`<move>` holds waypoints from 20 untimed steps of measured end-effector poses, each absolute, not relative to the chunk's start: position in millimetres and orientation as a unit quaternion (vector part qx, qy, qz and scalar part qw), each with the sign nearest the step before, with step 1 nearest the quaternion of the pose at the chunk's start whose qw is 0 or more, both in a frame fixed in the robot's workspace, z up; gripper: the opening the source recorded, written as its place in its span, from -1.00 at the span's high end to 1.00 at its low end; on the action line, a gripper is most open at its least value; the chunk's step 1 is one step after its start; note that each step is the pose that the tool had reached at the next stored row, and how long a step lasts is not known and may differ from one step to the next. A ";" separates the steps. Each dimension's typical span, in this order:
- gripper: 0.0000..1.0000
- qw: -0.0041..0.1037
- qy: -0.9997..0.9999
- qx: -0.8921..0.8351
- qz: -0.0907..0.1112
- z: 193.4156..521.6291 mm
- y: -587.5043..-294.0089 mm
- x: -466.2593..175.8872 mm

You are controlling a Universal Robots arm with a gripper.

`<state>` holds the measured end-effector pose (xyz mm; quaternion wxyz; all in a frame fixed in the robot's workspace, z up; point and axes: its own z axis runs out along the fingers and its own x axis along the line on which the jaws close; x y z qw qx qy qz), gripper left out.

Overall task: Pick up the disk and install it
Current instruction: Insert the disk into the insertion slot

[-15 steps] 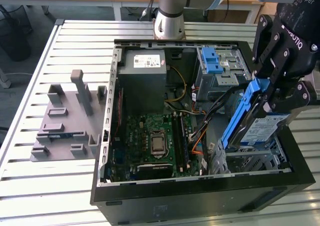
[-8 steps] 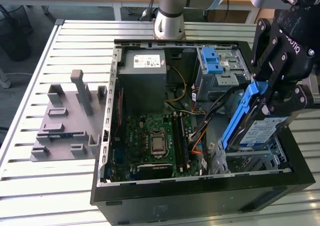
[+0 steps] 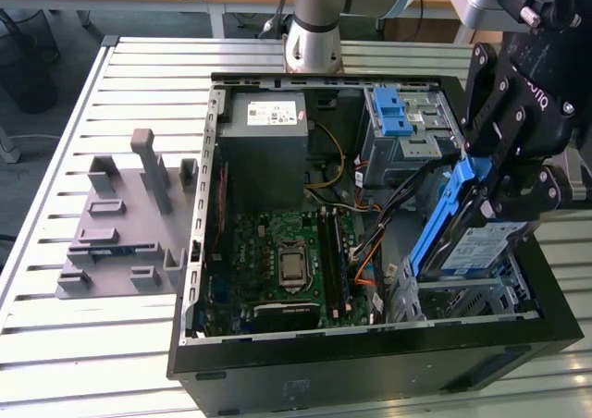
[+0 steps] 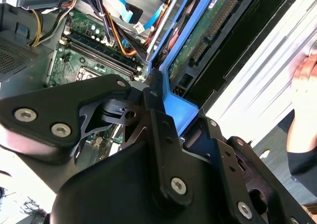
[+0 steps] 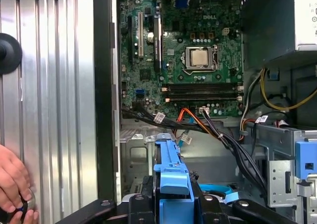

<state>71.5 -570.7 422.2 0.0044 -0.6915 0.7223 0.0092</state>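
Silver-metal disk (image 3: 483, 244) with glossy blue plastic rails (image 3: 442, 216); matt black fingers (image 4: 161, 130).

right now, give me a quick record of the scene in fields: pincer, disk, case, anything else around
pincer: shut on the blue end bracket of the disk
disk: held tilted, lower end over the metal bay on the exterior view's right, not yet seated
computer case: open, motherboard exposed
power-supply box: grey, at the case's far end
drive cage: blue latch, beside the power-supply box
fixture: grey, on the table, exterior view's left of the case
hand: a person's, on the table outside the case
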 end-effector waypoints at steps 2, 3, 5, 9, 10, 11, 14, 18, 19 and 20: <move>0.27 0.004 0.722 -0.691 0.009 420.5 -570.8 71.6; 0.27 0.004 0.722 -0.691 0.009 419.7 -570.9 71.6; 0.27 0.004 0.722 -0.691 0.009 417.9 -571.0 71.5; 0.27 0.004 0.722 -0.691 0.009 414.7 -571.3 71.6; 0.27 0.004 0.722 -0.691 0.009 414.1 -571.3 71.6; 0.27 0.004 0.722 -0.691 0.009 413.3 -571.3 71.7; 0.27 0.004 0.722 -0.691 0.009 411.2 -571.4 71.7; 0.27 0.004 0.722 -0.691 0.009 408.6 -571.6 71.8; 0.27 0.004 0.722 -0.691 0.009 408.0 -571.6 71.8; 0.27 0.004 0.722 -0.691 0.009 407.3 -571.6 71.8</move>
